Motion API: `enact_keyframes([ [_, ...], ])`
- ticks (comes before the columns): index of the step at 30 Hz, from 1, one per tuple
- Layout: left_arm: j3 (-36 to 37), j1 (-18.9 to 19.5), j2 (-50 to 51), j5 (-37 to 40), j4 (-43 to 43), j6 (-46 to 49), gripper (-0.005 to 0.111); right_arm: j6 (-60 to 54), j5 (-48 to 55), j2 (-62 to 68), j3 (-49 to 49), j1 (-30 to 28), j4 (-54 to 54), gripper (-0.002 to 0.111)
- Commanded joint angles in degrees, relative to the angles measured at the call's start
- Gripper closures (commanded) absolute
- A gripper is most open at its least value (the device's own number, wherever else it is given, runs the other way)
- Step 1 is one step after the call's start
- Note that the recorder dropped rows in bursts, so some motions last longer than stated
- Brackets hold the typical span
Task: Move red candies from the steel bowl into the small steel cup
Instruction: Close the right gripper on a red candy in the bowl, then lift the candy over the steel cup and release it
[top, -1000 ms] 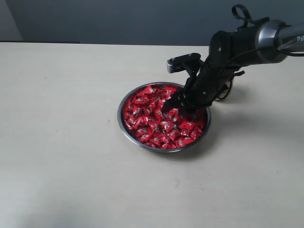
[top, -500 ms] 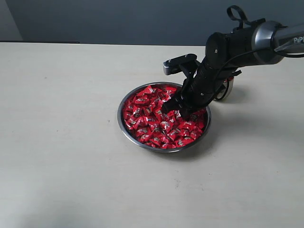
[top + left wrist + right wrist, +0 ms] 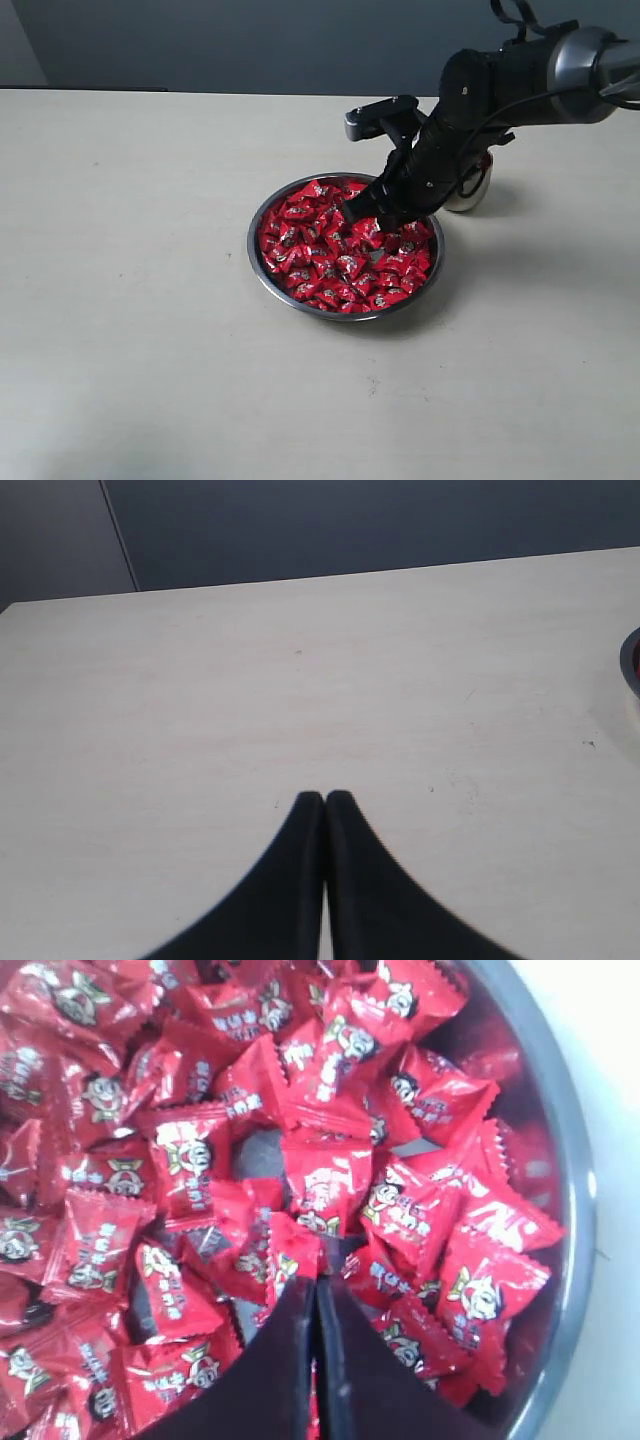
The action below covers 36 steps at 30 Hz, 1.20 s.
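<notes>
The steel bowl (image 3: 251, 245) sits heaped with red candies (image 3: 305, 250), so nearly all the moving is left, while the right gripper (image 3: 316, 1280), jaws together just above them, perhaps nips one wrapper near the half-hidden small steel cup (image 3: 470, 192).

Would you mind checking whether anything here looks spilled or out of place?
Nothing stands out: the red candies all lie inside the steel bowl or the cup, none on the table; the small steel cup, partly hidden, seems upright.
</notes>
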Motion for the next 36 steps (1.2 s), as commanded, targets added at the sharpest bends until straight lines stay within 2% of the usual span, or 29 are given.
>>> enact_keyframes([
  [1, -0.48, -0.02, -0.27, -0.45, 0.10, -0.27, 0.106, 0.13, 1.20, -2.90, 0.06, -0.08, -0.69, 0.109],
  [7, -0.48, -0.02, -0.27, -0.45, 0.10, -0.27, 0.106, 4.93, 0.58, -6.53, -0.58, -0.08, -5.50, 0.109],
  [14, -0.48, -0.02, -0.27, -0.45, 0.10, -0.27, 0.106, 19.76, 8.38, -7.30, -11.36, -1.25, -27.53, 0.109],
  [19, -0.48, -0.02, -0.27, -0.45, 0.10, -0.27, 0.106, 19.90, 11.20, -6.25, -17.47, -4.55, -28.17, 0.109],
  [26, -0.48, -0.02, -0.27, -0.45, 0.10, -0.27, 0.106, 19.90, 11.67, -2.35, -18.23, -10.09, -25.73, 0.109],
  [36, -0.48, -0.02, -0.27, -0.45, 0.10, -0.27, 0.106, 19.19, 11.81, 2.98, -18.23, -11.41, -24.51, 0.109],
])
